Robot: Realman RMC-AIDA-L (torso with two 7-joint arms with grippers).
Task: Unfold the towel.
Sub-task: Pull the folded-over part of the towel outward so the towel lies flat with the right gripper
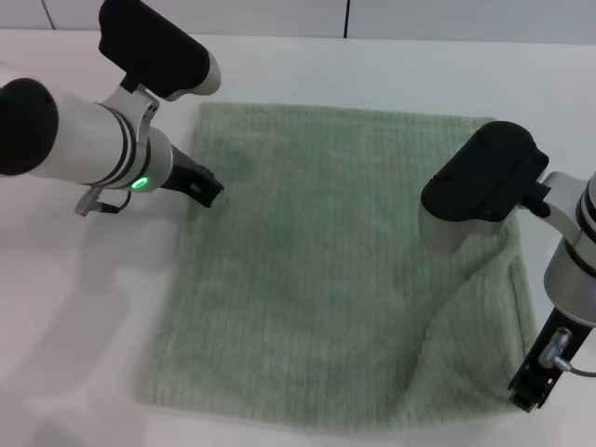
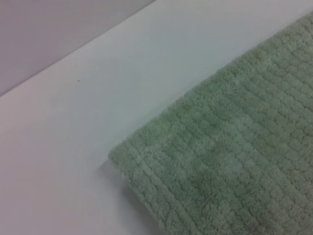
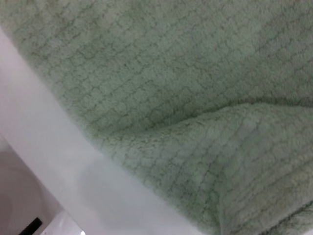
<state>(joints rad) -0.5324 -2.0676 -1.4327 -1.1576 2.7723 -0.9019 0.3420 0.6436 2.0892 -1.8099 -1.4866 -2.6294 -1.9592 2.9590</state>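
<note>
Mostly flat towel (image 1: 326,270) w/ near-right corner rumpled.

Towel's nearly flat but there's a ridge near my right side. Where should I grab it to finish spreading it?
Probably pinch the towel at its near right corner, where a raised fold runs up from the near hem. Use the right gripper, which already has that corner between its fingers, and pull outward. The left gripper sits at the far left edge.

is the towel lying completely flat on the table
No, the towel is spread out on the table, but a raised fold runs across its corner nearest the right gripper.
</note>
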